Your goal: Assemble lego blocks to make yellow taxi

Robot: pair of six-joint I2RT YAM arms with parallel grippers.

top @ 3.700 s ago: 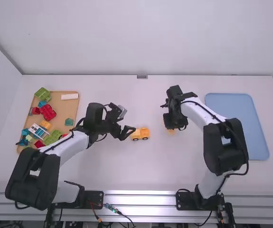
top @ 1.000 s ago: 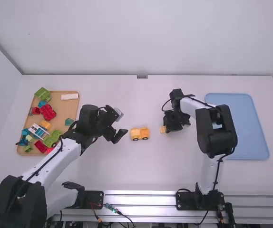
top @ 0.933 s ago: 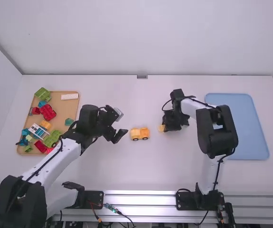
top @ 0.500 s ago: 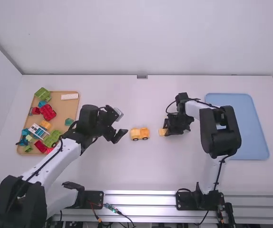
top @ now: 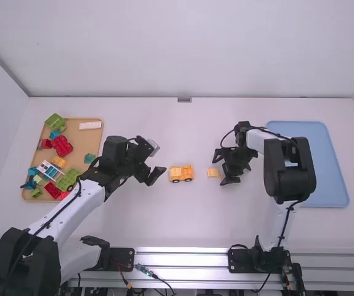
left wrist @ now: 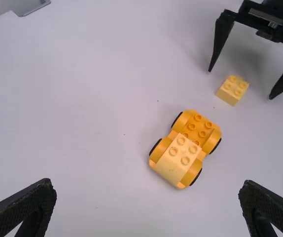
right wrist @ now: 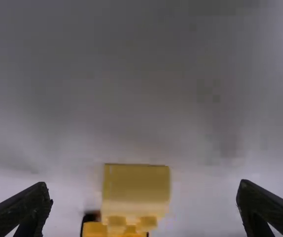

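One orange wheeled base [top: 186, 176], black-tyred, standing on the white table [top: 127, 216] between the two arms; taken here as landmark. Fitted on its left end, one paler yellow block [left wrist: 181, 153], studs up.

One loose yellow block [top: 213, 172], small, studded, lying on the table just to the right of the wheeled base, apart from it.

One right gripper [top: 218, 172], black, two-fingered, to the right of the wheeled base. Fingers spread wide, one on either side of the loose yellow block, touching neither side of it that I can make out; nothing in its grasp.

One left gripper [top: 160, 158], matching, just left of the wheeled base and a little farther up the table. Fingers wide apart, nothing held.

One brown tray [top: 74, 137], well to the left of the wheeled base, stocked with assorted pieces. Among them: a green piece [top: 55, 121] at the far left corner; a red piece [top: 61, 145]; a long white brick [top: 90, 125] along the far edge; a teal piece [top: 89, 158] on the side toward the wheeled base; an orange piece [top: 58, 161]; a white-and-blue barred piece [top: 50, 170]; a green wheeled piece [top: 68, 180] toward the near side. Several further small pieces at the near left, crowded together, too small for me to list singly.

One light blue tray [top: 325, 179], flat, round-cornered, well to the right of the wheeled base, beyond the right gripper.
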